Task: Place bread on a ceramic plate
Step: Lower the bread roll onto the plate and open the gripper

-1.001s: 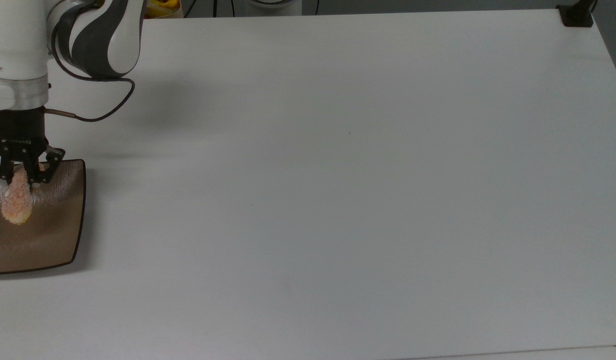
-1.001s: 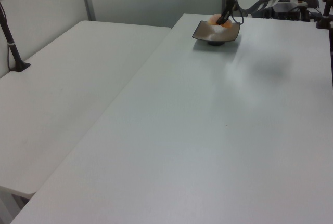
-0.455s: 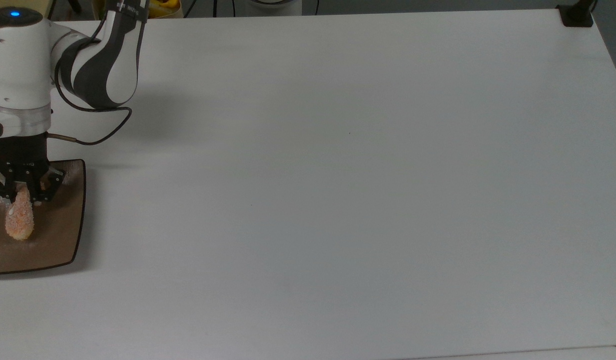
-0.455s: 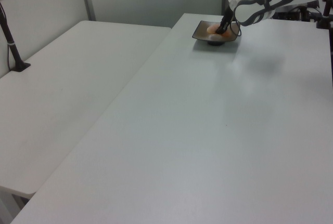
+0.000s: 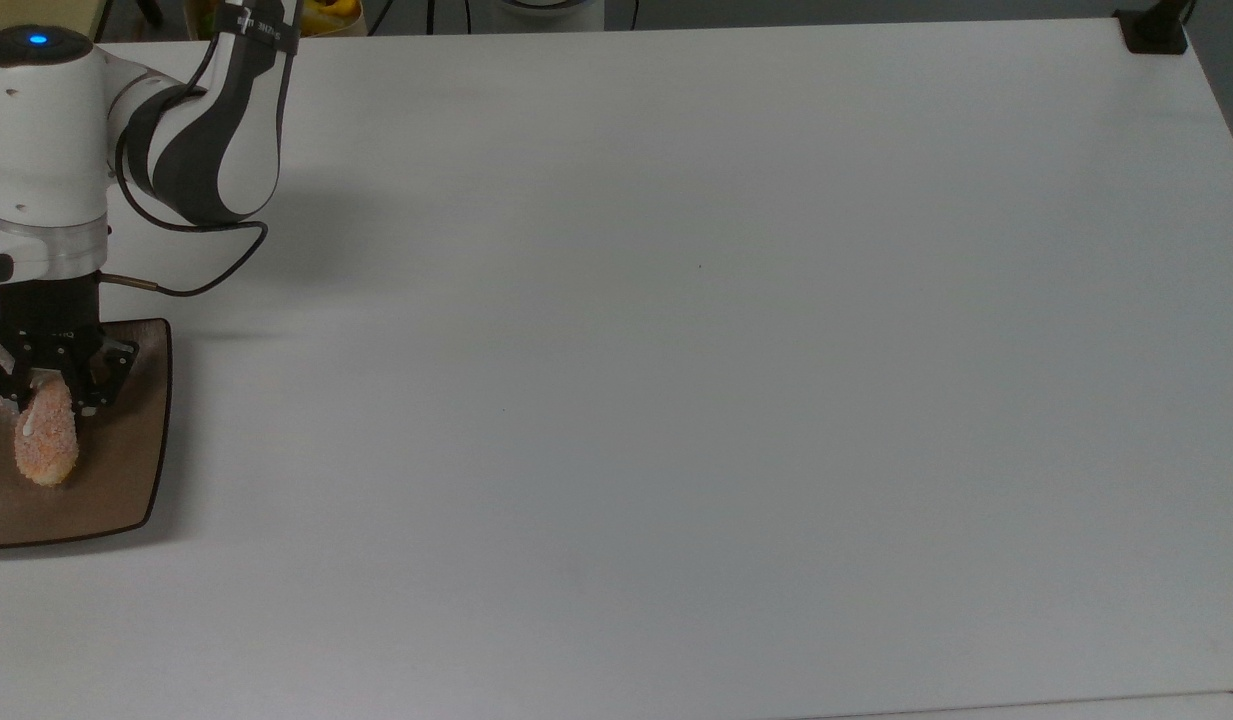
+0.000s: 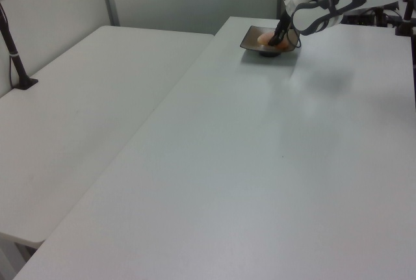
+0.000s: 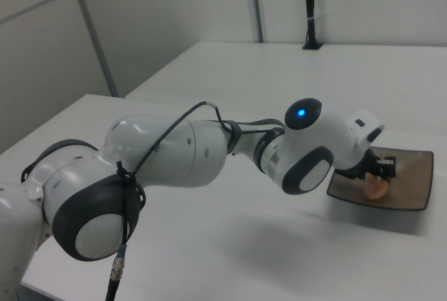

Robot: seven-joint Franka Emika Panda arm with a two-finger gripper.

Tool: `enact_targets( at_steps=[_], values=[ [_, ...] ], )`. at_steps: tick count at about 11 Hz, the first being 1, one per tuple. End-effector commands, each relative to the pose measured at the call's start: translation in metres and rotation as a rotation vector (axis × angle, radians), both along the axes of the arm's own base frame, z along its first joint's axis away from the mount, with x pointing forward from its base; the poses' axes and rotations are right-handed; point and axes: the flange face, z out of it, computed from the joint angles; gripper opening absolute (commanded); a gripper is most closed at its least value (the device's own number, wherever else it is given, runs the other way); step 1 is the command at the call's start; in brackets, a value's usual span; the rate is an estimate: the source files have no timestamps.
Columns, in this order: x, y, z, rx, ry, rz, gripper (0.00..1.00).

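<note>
bread lowered to the plate, release under way

the gripper (image 5: 44, 385) stands over the ceramic plate (image 5: 126, 480) at the top view's left edge, its fingers opening around the upper end of the bread (image 5: 46, 445). over the last second the gripper has come down and the bun has gone with it, so that its lower end now appears to rest on the plate's inner surface. in judgement, placement is all but done; only finishing the release and withdrawing remain. the bread lies between the fingers and reaches toward the top view's bottom, within the dark rim. the white table (image 5: 676, 400) lies beyond.
</note>
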Motion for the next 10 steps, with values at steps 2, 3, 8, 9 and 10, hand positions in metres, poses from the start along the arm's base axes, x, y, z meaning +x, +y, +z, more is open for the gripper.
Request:
enact_targets(
  at_steps=[2,3,8,9,10],
  values=[
    [0.003,0.001,0.002,-0.012,-0.015,0.016,0.66],
    [0.003,0.001,0.002,-0.011,-0.015,0.015,0.77],
    [0.001,0.004,0.017,-0.011,-0.03,0.011,1.0],
    [0.002,0.007,0.033,-0.01,-0.052,0.008,1.0],
    [0.001,0.009,0.058,-0.011,-0.083,-0.001,1.0]
  ],
)
